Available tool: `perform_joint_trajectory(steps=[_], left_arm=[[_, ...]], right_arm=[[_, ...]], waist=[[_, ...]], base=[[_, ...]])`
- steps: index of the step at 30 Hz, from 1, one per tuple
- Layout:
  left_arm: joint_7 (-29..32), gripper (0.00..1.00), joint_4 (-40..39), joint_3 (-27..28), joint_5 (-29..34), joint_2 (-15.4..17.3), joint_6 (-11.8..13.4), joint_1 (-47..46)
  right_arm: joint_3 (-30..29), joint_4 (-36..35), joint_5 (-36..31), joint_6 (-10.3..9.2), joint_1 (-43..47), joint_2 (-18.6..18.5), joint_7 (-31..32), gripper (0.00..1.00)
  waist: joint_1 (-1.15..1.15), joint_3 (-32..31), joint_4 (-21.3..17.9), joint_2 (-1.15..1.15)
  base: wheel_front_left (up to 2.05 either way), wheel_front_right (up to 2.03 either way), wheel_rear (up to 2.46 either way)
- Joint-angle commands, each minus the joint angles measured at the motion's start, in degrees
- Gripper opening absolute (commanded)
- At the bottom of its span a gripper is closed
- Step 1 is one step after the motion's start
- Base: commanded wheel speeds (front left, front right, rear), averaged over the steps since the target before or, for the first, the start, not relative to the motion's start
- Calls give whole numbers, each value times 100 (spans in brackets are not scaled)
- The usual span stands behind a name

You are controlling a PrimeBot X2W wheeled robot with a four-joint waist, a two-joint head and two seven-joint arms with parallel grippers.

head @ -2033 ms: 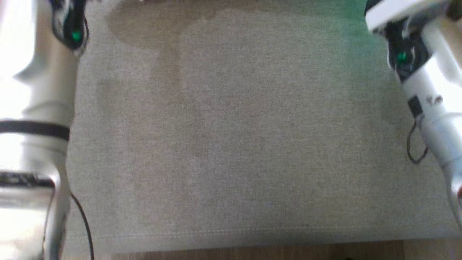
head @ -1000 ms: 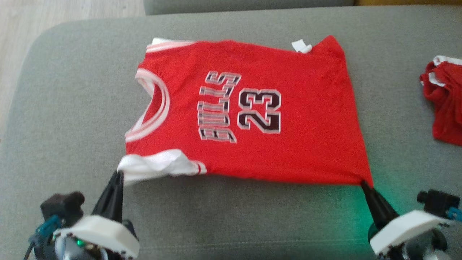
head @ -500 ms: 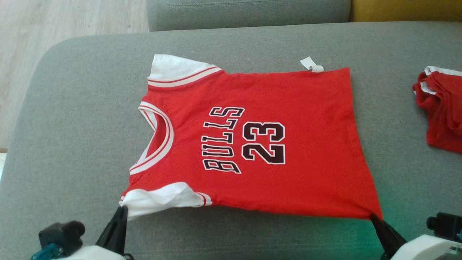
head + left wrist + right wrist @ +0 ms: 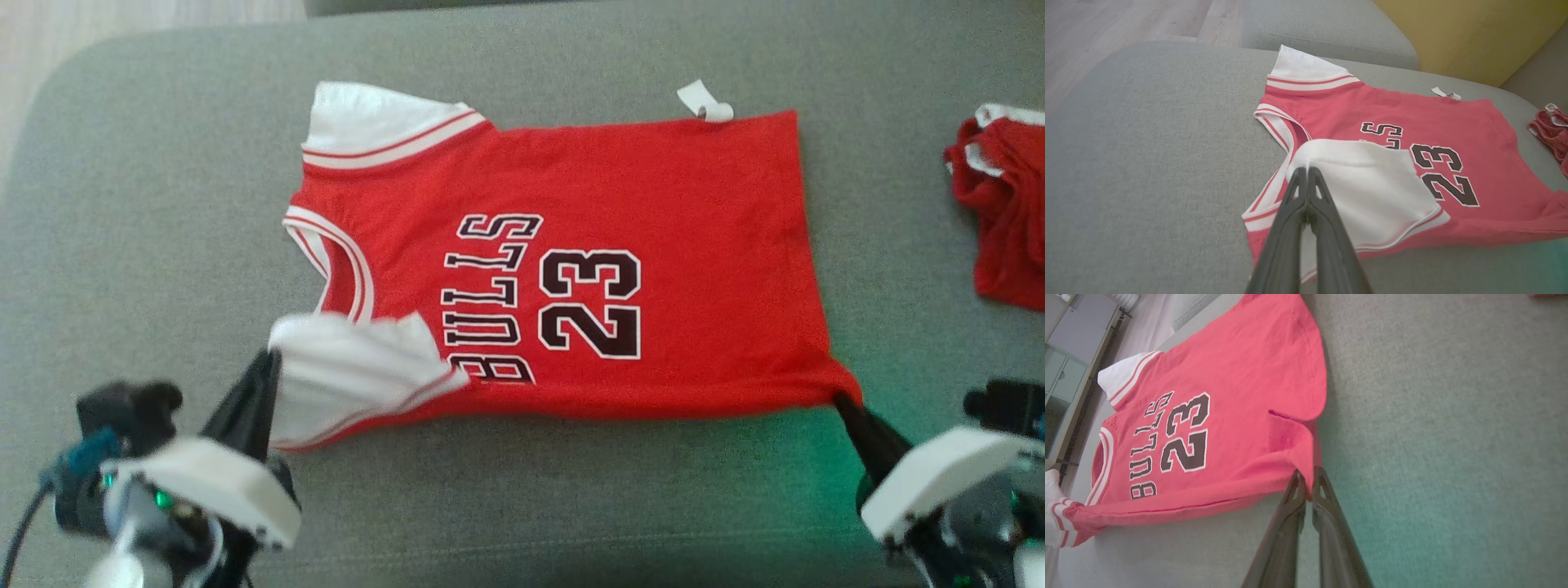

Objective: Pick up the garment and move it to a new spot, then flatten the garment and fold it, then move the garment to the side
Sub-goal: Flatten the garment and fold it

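Red cloth shirt [image 4: 694,245]: lay flat, near white sleeve [image 4: 351,376] flipped over.
Left gripper [image 4: 268,355]: pinched that sleeve.
Right gripper [image 4: 839,398]: pinched hem corner.

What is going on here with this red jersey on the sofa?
The robot is working on a red Bulls 23 jersey spread on a grey sofa cushion. Its left claw is shut on the near white sleeve, which lies turned over onto the jersey's front and covers part of the lettering. Its right claw is shut on the near hem corner. A second red garment lies apart at the right.
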Motion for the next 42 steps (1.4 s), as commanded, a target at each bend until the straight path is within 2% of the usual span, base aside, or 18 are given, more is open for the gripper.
perform_joint_trajectory(steps=[1,8,17,18,19,20,21,27,31,32,37,42], left_arm=[[-41,0,-125,201,-5,123,-35,-360],[-274,0,599,73,40,136,-372,-1388],[-502,0,1523,-94,-1,35,-677,-2186],[-535,0,1618,-108,-5,24,-706,-2250],[-570,12,1706,-121,-6,12,-730,-2307],[-620,69,1784,-133,-3,-1,-752,-2357],[-680,100,1933,-157,-12,-35,-777,-2415],[-1086,100,2047,-128,44,-130,-692,-2352],[-1692,100,1872,-46,297,-185,-426,-2130],[-1692,100,1872,-46,297,-185,-426,-2130],[-2380,100,1677,14,616,-246,-109,-1760],[-2593,100,1634,80,708,-273,40,-1292]], right_arm=[[90,-161,54,-4,-236,-58,-16,0],[141,116,409,-4,-721,-57,0,0],[156,246,617,-4,-1216,-56,-146,0],[163,221,648,-4,-1279,-56,-224,12],[167,200,648,-4,-1333,-56,-321,81],[190,191,626,-4,-1366,-56,-389,100],[260,88,542,-4,-1437,-56,-673,100],[693,-82,119,-4,-1436,-207,-1731,100],[943,-188,-456,-4,-1345,-431,-2667,100],[943,-188,-456,-4,-1345,-431,-2667,100],[975,-183,-1016,-4,-1014,-486,-3305,100],[970,-219,-1315,-4,-648,-462,-3556,100]], waist=[[0,132,-34,0],[0,378,-35,0],[0,557,-50,0],[0,577,-48,0],[0,594,-48,0],[0,605,-48,0],[0,626,-49,0],[0,636,-44,0],[0,591,-24,0],[0,591,-24,0],[0,451,20,0],[0,270,-26,0]], base=[[0,0,0],[0,0,0],[0,0,0],[0,0,0],[0,0,0],[0,0,0],[0,0,0],[0,0,0],[0,0,0],[0,0,0],[0,0,0],[0,0,0]])
